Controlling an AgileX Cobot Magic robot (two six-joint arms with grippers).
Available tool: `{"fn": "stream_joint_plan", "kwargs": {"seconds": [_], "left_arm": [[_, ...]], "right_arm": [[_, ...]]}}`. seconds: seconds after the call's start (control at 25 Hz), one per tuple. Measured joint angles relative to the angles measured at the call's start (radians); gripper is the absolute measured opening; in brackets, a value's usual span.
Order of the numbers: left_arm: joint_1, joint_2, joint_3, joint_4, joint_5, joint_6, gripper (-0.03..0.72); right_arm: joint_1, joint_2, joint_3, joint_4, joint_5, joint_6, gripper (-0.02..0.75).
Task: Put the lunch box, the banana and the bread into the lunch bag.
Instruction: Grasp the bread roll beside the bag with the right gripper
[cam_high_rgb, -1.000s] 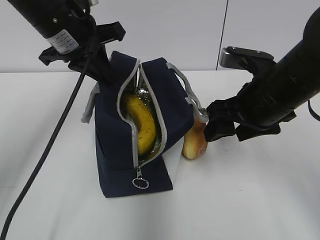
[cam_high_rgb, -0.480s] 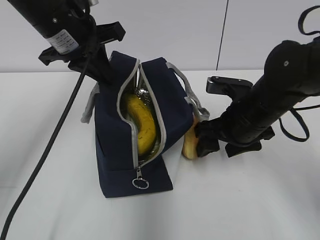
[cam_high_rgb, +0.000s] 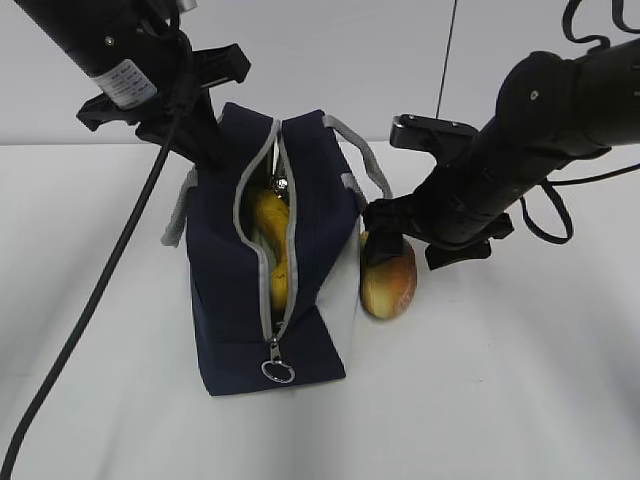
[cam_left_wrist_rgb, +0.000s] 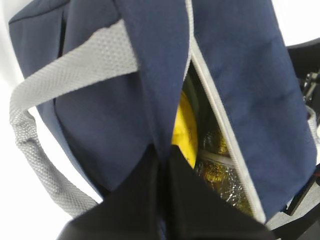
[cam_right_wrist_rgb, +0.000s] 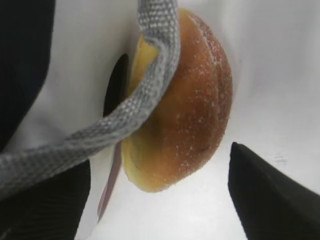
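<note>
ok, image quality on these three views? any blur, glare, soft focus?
Exterior view: sharp, even light, soft shadows by the lunch bag. Left wrist view: bag fabric slightly soft; foil lining glints beside the banana. Right wrist view: bread sharp enough to show crust texture, right gripper fingers dark and blurred, table washed out white.

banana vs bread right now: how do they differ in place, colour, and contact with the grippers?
Place: the banana lies inside the lunch bag; the bread stands on the table against the bag's side.
Colour: the banana is plain yellow, the bread glossy golden-brown.
Contact: the right gripper straddles the bread, jaws open; the banana is untouched, while the left gripper pinches the bag's rim.
</note>
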Motion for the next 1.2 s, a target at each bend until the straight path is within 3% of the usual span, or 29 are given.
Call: {"fn": "stream_joint_plan", "kwargs": {"seconds": [0.56,0.76,1.04,1.2], "left_arm": [[0.0,0.0,0.0,0.002,0.002,0.0,0.0],[0.0,0.0,0.0,0.002,0.004,0.0,0.0],[0.0,0.0,0.0,0.003,0.005,0.0,0.0],[0.0,0.0,0.0,0.003,0.005,0.001,0.0]], "right_arm": [[-0.054,0.147,-0.122,0.007,0.04,0.012,0.656],[-0.034,0.173,-0.146,0.011,0.056,0.01,0.647],[-0.034,0.174,-0.154,0.005,0.084,0.01,0.471],[-0.034,0.165,-0.155,-0.074,0.107,0.047,0.456]]}}
